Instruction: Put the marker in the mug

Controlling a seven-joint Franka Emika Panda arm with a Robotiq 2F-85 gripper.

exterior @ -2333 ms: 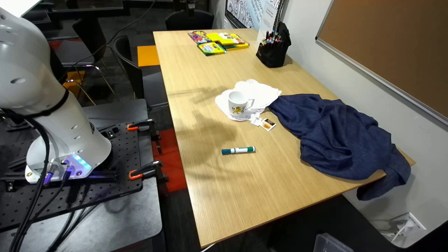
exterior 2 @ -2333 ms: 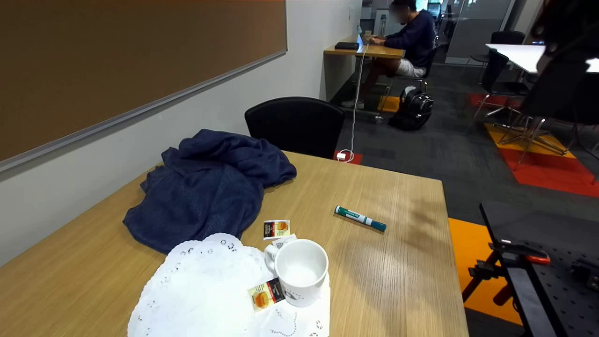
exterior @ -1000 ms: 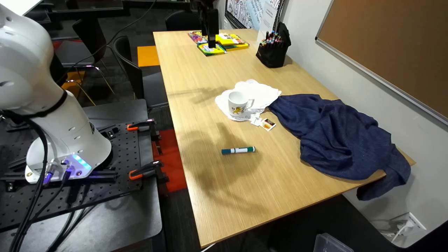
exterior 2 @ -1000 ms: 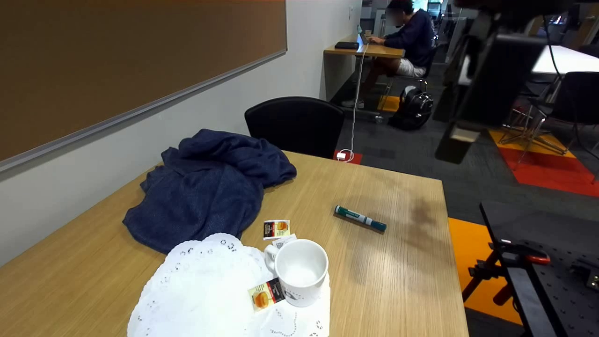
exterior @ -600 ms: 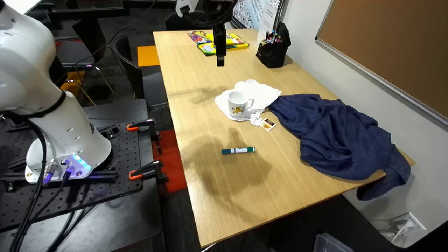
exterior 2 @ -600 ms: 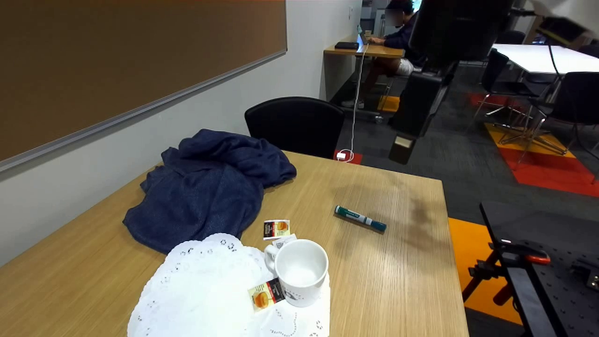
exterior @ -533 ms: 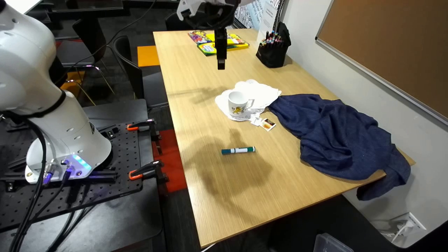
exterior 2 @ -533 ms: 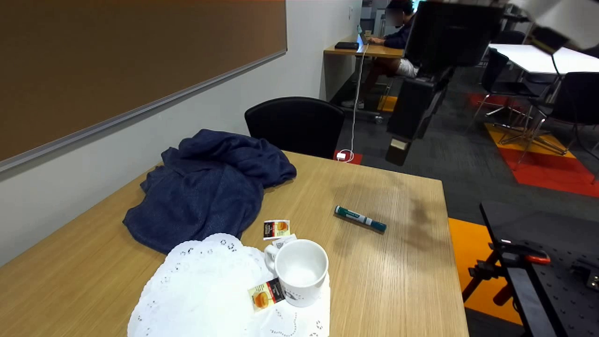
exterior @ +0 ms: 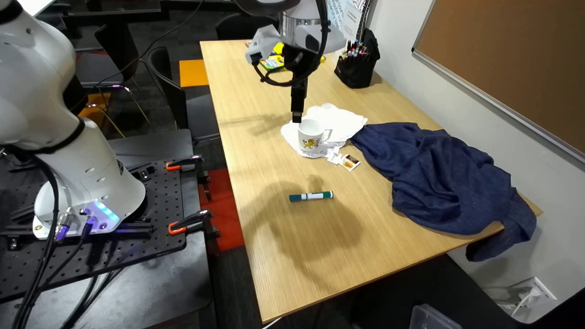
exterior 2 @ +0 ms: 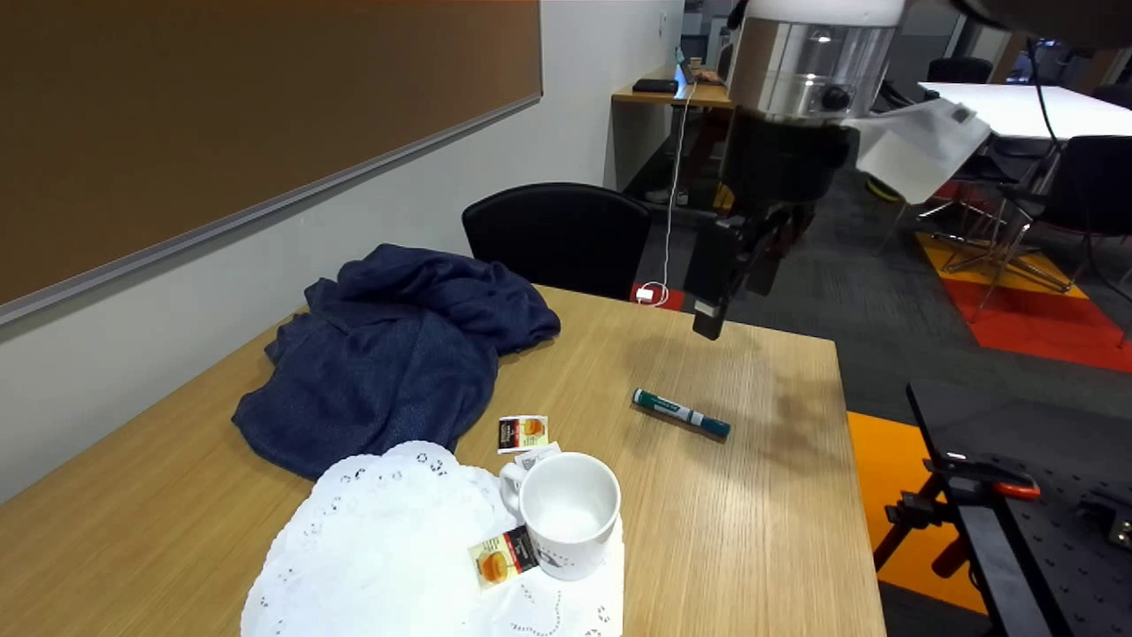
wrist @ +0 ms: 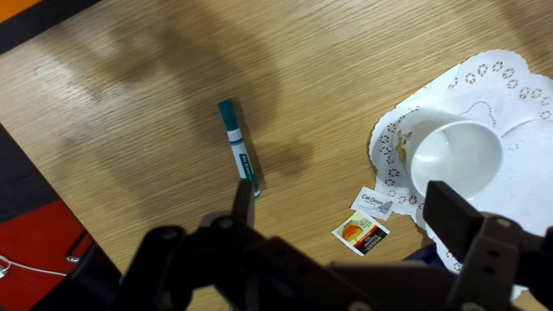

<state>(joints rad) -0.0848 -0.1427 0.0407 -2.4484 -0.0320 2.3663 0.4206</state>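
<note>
A slim marker (exterior: 311, 196) with a dark teal cap, white barrel and green end lies flat on the wooden table; it also shows in an exterior view (exterior 2: 681, 413) and in the wrist view (wrist: 240, 155). The white mug (exterior 2: 566, 522) stands upright on a doily; its inside looks empty in the wrist view (wrist: 460, 160). My gripper (wrist: 340, 185) is open and empty, pointing down above the table. In the wrist view one fingertip covers part of the marker's green end and the other overlaps the mug's rim. In an exterior view the gripper (exterior 2: 732, 310) hangs above and beyond the marker.
The white paper doily (exterior 2: 371, 548) lies under the mug, with tea packets (wrist: 361, 233) beside it. A dark blue cloth (exterior: 443, 178) is bunched at the table's wall side. A black pen holder (exterior: 354, 71) and yellow boxes (exterior: 274, 63) stand at the far end.
My gripper has come into view from the top and moved down over the table, towards the marker and mug area. The marker and mug have not moved.
</note>
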